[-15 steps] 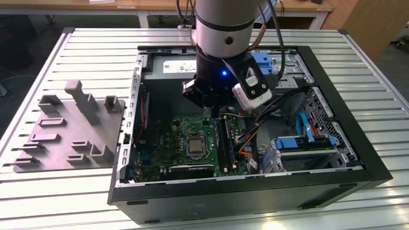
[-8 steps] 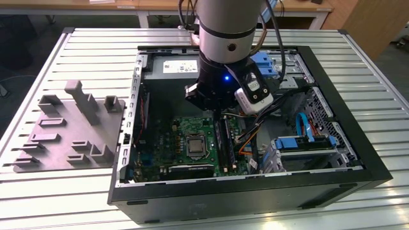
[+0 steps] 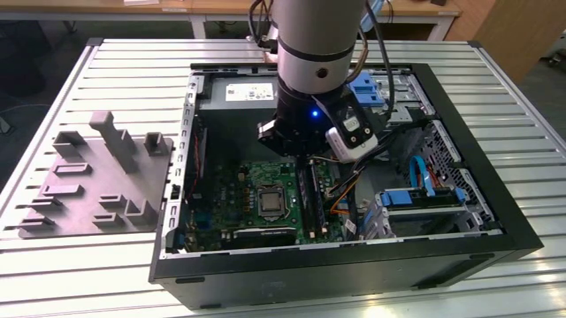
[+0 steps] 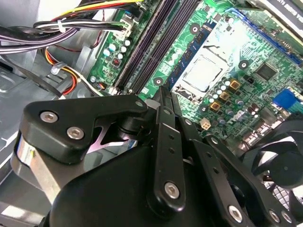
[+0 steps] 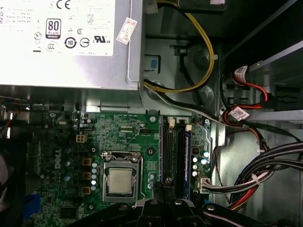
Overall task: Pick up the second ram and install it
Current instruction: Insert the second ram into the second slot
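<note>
My black gripper [image 4: 164, 97] with fingers drawn together, nothing seen between them, tips over the green motherboard [image 5: 128, 137], second ram [image 3: 306, 191] – narrow dark blue-black stick – standing in its socket beside the silver processor [image 5: 119, 180], grey metal power supply [image 5: 71, 71] with white printed label [image 5: 57, 26] beyond.

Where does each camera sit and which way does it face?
Exterior view: off the arm, looking down into the open computer case; arm and gripper show.
First wrist view: on the arm, facing the motherboard and power supply; gripper shows.
Second wrist view: on the arm, close behind the gripper, facing the motherboard.
Shared: both wrist views show the processor and memory sockets.
</note>
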You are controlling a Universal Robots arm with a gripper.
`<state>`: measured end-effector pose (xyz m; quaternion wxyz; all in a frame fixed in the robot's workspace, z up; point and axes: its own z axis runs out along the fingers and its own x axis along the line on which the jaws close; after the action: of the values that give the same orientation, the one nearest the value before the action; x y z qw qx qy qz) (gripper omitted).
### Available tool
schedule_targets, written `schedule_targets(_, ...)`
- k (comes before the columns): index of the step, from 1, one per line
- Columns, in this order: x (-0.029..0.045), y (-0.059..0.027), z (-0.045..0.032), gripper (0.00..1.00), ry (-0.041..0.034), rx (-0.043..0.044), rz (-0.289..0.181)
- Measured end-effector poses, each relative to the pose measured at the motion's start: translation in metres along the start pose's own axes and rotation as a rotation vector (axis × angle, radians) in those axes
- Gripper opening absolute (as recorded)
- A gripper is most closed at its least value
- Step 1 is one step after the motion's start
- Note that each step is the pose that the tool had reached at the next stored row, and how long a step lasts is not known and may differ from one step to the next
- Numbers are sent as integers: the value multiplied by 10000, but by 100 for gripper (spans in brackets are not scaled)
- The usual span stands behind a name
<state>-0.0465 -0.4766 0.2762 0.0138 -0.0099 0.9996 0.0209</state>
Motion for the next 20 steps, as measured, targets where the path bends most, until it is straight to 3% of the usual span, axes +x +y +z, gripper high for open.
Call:
schedule_targets(7,-39,-4,38,11,-10,4,213)
schedule_targets(15,-46,-14,125,11,-25,14,584)
schedule_targets(20,-87,-23,194,11,-29,17,671)
